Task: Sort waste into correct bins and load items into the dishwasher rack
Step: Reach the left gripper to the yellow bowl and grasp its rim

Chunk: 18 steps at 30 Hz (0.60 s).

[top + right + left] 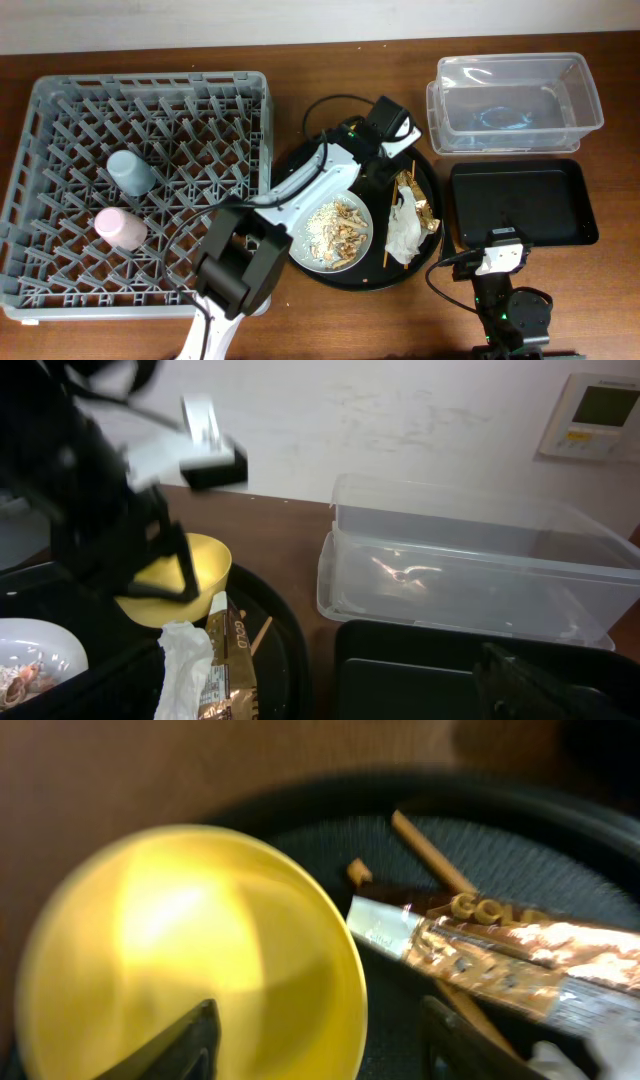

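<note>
1. Left wrist view: the left gripper (320, 1020) stands released, its jaws astride the yellow bowl (180, 940) rim at the round black tray (560, 870) far edge, seemingly lining up a rim pinch.
2. The gold wrapper (520, 955) lies just beside the bowl on that tray.
3. The right gripper (320, 670) hangs released and empty, right of the tray.

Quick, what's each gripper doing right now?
Left gripper: open, straddling the yellow bowl rim.
Right gripper: open, holding nothing.
</note>
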Tool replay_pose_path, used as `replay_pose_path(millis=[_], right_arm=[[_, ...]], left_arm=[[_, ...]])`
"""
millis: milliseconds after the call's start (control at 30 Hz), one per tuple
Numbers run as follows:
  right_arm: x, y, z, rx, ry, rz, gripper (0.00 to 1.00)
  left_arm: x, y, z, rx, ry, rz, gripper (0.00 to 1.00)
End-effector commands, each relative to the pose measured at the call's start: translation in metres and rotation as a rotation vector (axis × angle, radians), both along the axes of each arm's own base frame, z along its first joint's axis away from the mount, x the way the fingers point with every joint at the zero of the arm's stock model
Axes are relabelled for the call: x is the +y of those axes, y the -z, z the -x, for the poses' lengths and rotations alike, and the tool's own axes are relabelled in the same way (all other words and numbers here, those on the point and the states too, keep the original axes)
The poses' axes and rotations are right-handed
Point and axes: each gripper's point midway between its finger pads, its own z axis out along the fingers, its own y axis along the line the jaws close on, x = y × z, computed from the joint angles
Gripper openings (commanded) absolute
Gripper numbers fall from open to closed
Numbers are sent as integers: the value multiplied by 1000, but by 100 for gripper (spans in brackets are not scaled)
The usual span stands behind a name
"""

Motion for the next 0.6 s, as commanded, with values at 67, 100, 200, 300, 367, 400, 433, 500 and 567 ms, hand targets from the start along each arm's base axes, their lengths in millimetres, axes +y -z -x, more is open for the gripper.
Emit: replay_pose_path(millis=[67,100,200,300,367,400,433,500,567], right_arm=[[0,3,0,4,3,5,99],[0,3,0,4,3,5,99],[0,2,0,4,3,5,99],[0,3,0,4,3,5,99],[0,3,0,4,3,5,99],[0,3,0,4,3,5,99],[0,2,0,4,3,5,99],[0,3,0,4,3,5,99],[0,3,0,4,3,5,99]], left_arm=[[1,11,3,25,24,-20,42],[0,17,6,49,32,-19,43],[2,28,10,74,35,-34,43],[2,28,11,78,35,-37,30],[4,32,18,111,43,-42,30],[4,34,20,124,47,-41,29],[4,35,21,128,47,-44,27],[4,35,21,128,47,-44,22],[3,34,19,122,47,-39,6]])
